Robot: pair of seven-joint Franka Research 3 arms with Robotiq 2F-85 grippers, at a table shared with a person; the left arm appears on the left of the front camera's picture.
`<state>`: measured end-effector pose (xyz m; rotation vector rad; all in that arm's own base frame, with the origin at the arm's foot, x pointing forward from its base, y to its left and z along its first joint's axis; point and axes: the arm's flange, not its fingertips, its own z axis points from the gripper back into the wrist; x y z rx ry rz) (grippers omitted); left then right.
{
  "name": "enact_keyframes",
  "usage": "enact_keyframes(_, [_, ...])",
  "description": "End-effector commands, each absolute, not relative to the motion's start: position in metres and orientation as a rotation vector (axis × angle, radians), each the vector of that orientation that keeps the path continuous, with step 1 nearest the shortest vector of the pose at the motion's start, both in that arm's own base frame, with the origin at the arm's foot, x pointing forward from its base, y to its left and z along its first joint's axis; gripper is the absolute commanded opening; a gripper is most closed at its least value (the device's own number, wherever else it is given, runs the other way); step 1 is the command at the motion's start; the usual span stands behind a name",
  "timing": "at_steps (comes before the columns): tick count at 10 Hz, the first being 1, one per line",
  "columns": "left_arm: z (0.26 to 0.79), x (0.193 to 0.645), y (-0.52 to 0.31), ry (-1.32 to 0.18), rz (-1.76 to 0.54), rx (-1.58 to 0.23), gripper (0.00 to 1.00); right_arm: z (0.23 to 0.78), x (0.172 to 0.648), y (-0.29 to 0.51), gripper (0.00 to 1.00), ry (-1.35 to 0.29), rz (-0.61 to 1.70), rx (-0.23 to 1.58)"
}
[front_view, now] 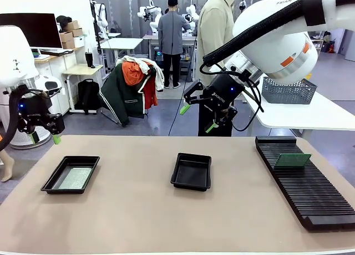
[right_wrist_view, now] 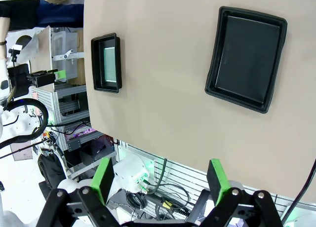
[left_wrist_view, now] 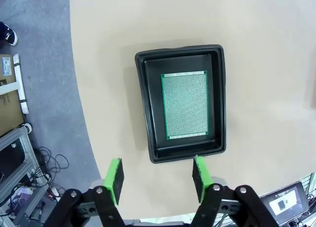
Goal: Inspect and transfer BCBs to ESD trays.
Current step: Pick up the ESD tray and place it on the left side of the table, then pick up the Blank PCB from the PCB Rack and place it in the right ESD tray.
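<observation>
Left gripper point(front_view: 45, 137): raised above the table's left edge, jaws spread wide, nothing between the pads.
Left tray point(front_view: 51, 180): at the left of the table point(front_view: 133, 210), directly beneath that gripper in its wrist view.
First BCB point(left_wrist_view: 185, 104): flat on the left tray's floor, square to the walls, with a black margin on every side. Judged properly seated and in need of no correction.
Reason for left pose: the wrist camera looked straight down on the board, which suits a check of the placement. This is a judgement.
Right gripper point(front_view: 198, 117): high over the far edge of the table, fingers parted and empty, tilted down toward the middle.
Middle tray point(front_view: 192, 184): near the table's centre, floor bare, well apart from the left tray. Judged to be the next destination.
Second BCB point(front_view: 293, 159): standing on edge in a slot near the far end of the rack point(front_view: 310, 194), leaning slightly. Edge-up storage left its upper edge free for a pinch.
Progress: one board trayed, one racked, one tray unfilled.
Risk: a thin board gripped by its edge could twist or catch in the slot as it lifts.
</observation>
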<state>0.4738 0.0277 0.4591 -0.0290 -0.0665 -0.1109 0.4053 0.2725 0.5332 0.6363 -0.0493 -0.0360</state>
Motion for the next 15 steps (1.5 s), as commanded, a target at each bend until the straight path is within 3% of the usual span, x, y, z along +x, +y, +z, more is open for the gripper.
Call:
enact_keyframes(1, [0.4537, 0.4742, 0.0281, -0.067, -0.109, -0.032, 0.75, 0.5322, 0.4072, 0.2733, 1.0, -0.051, -0.036, 0.63])
enact_keyframes(15, [0.4537, 0.4742, 0.0281, -0.067, -0.109, -0.032, 0.75, 0.5322, 0.4072, 0.2733, 1.0, -0.051, -0.036, 0.63])
